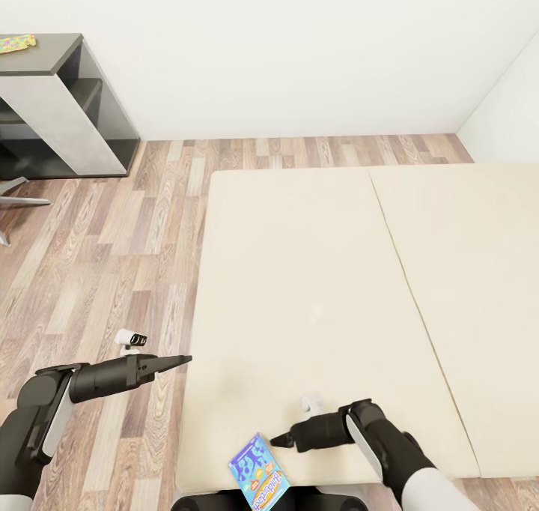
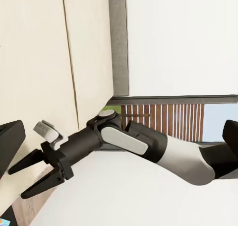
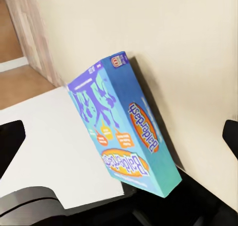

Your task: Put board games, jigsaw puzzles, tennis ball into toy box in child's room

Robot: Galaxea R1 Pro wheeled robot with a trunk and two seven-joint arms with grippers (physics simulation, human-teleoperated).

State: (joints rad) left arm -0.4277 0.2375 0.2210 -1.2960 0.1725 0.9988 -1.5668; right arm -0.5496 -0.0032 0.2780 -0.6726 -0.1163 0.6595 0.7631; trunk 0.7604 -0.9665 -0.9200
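Observation:
A blue board game (image 1: 258,472) with cartoon figures lies tilted at the near edge of the beige bed (image 1: 314,271), just in front of my trunk. My right gripper (image 1: 272,440) hovers low over the mattress right beside it, open; in the right wrist view the blue board game (image 3: 124,131) sits between the spread dark fingers (image 3: 10,144), untouched. My left gripper (image 1: 187,359) is open and empty over the bed's left edge. In the left wrist view the right gripper (image 2: 16,182) shows open. A multicoloured jigsaw puzzle (image 1: 16,43) lies on the table (image 1: 56,58) at far left.
Wood-plank floor (image 1: 112,234) runs between the bed and the table's open grey shelving (image 1: 82,121). A chair's metal base legs (image 1: 15,189) stick in at the left edge. White walls close the far side and right corner.

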